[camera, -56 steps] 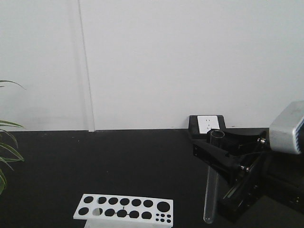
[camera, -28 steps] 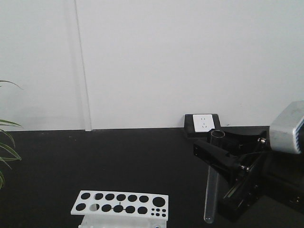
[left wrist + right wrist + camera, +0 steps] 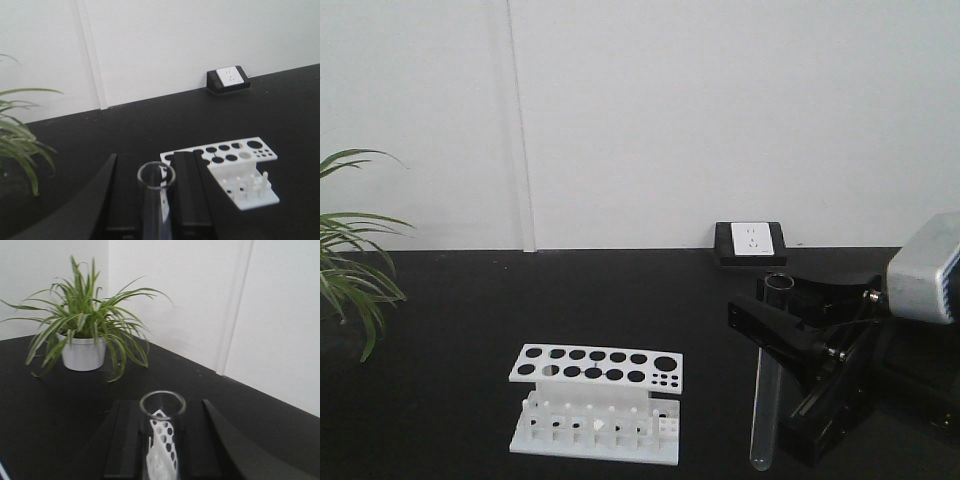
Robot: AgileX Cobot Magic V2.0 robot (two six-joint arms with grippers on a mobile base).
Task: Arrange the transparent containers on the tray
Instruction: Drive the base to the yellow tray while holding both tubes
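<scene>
Exterior front-facing view puts the right gripper (image 3: 778, 325) at the right edge, its black jaws closed on the right tube (image 3: 761, 420), which hangs upright with its open rim up and its rounded bottom just above the black table (image 3: 470, 330); the right wrist view agrees, with the glass pinched between both fingers. In the left wrist view the left gripper (image 3: 157, 202) is likewise closed on the left tube (image 3: 155, 220), held upright with its rim toward the camera; this arm lies outside the front view. The tray shows in none of the three views, so its place cannot be told. By this evidence the task looks about half done: both tubes are in hand and clear of the white rack (image 3: 595, 400), neither is laid down, and what remains is to carry each to the tray, set it down and let go. Both tubes look empty, clear glass with no liquid; the rack's round holes show dark and unfilled from the front; the white pot (image 3: 82, 354) at the table's far side holds a green plant (image 3: 92, 305); a wall socket (image 3: 757, 240) sits at the wall behind.
</scene>
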